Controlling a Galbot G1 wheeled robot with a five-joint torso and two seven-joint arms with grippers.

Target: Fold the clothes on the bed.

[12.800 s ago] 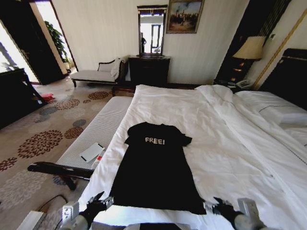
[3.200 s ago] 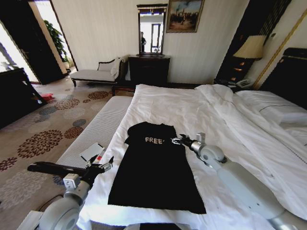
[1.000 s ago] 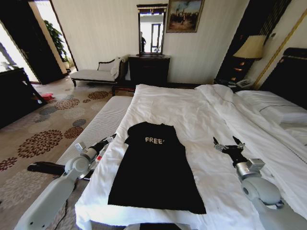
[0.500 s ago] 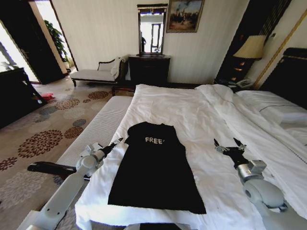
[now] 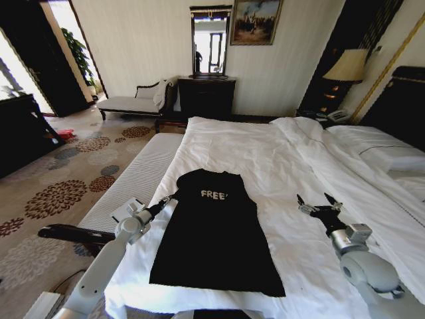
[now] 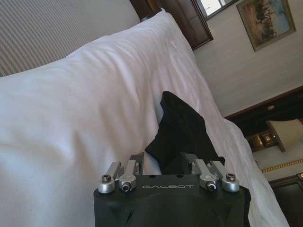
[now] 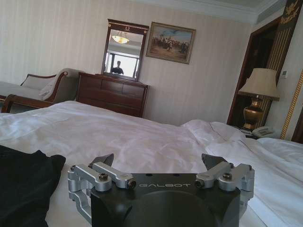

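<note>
The clothes [image 5: 212, 232] are one black T-shirt with pale "FREE" lettering, lying flat near the foot of the bed [image 5: 279, 153]. Its right sleeve is folded in over the chest. My left gripper [image 5: 166, 199] is at the shirt's left sleeve, low over the duvet. In the left wrist view my left gripper [image 6: 162, 158] is open, and the black sleeve [image 6: 182, 127] lies just ahead of the fingers [image 6: 137, 158]. My right gripper [image 5: 317, 201] hovers open over bare white duvet to the right of the shirt. The right wrist view has the right gripper [image 7: 158, 163] open, with the shirt [image 7: 23, 184] off to one side.
A white-cushioned bench [image 5: 133, 176] runs along the bed's left side, with a white card [image 5: 126, 211] on it. A dark wooden arm [image 5: 73, 234] juts out below it. Pillows [image 5: 392, 156], a headboard and a lamp [image 5: 346, 66] are at the right, and a dresser [image 5: 206, 96] stands at the back wall.
My left gripper has moved up from near the shirt's hem to the shirt's left sleeve. The right gripper has moved up from near the shirt's hem to over the duvet right of the shirt. The shirt's right sleeve has been folded in.
</note>
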